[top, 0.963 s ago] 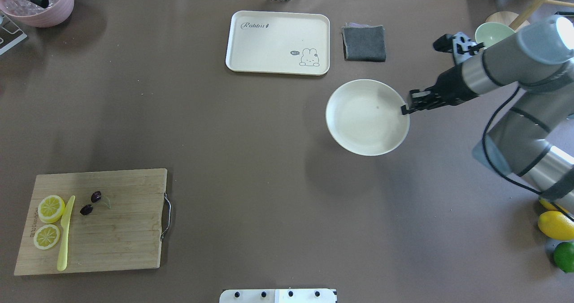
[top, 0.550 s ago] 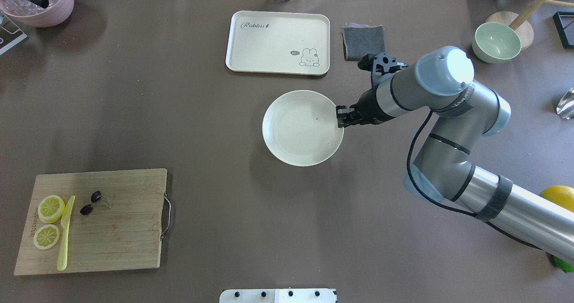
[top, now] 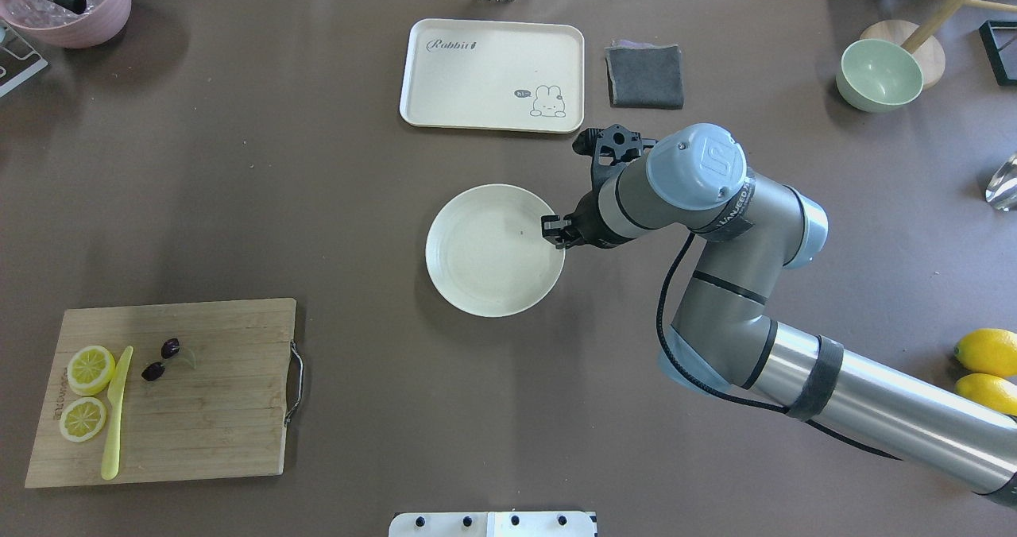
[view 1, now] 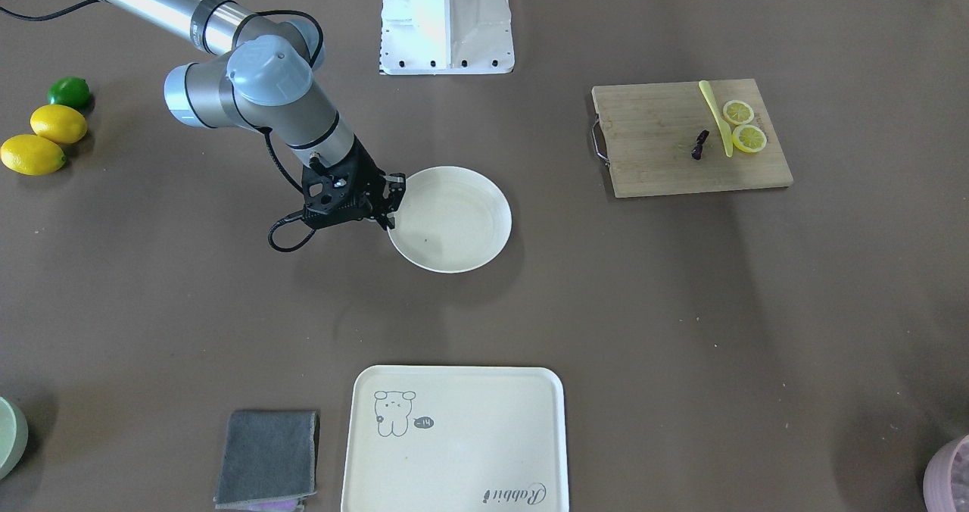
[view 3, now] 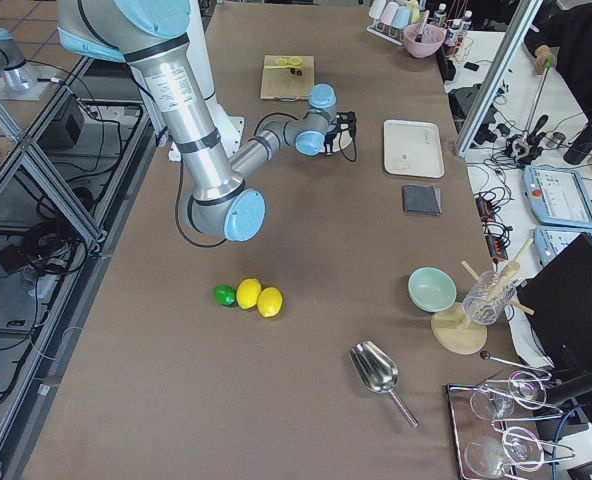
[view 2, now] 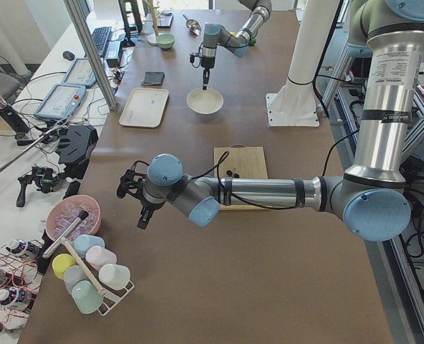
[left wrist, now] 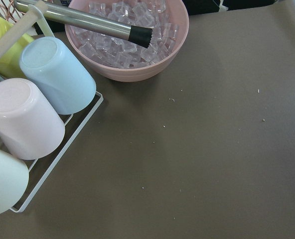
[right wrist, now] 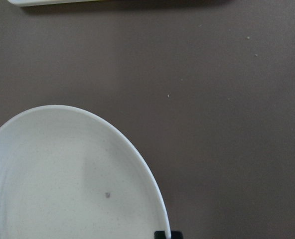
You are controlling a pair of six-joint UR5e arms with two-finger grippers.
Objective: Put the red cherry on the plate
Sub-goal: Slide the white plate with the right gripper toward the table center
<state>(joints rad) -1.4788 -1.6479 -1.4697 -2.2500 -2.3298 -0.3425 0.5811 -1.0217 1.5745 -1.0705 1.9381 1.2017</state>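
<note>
A wooden cutting board [top: 199, 410] is laid at the near left corner of the bench [top: 397, 410], and two lemon slices [top: 90, 368] and a yellow-green knife [top: 116, 414] are borne on it. A rabbit-printed tray [top: 477, 84] is set at the far edge, with a folded grey cloth [top: 644, 76] just beside it. A green bowl [top: 879, 75] and whole lemons [top: 987, 352] are seen at the right.

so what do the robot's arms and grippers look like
Both arms are silvery metal tubes with rounded light-blue joint caps and dark bands. The right arm has a grey logo on one cap, a black cable looping beside it, and a black two-finger right gripper. The left arm looks the same, black cable included; its left gripper is black.
</note>
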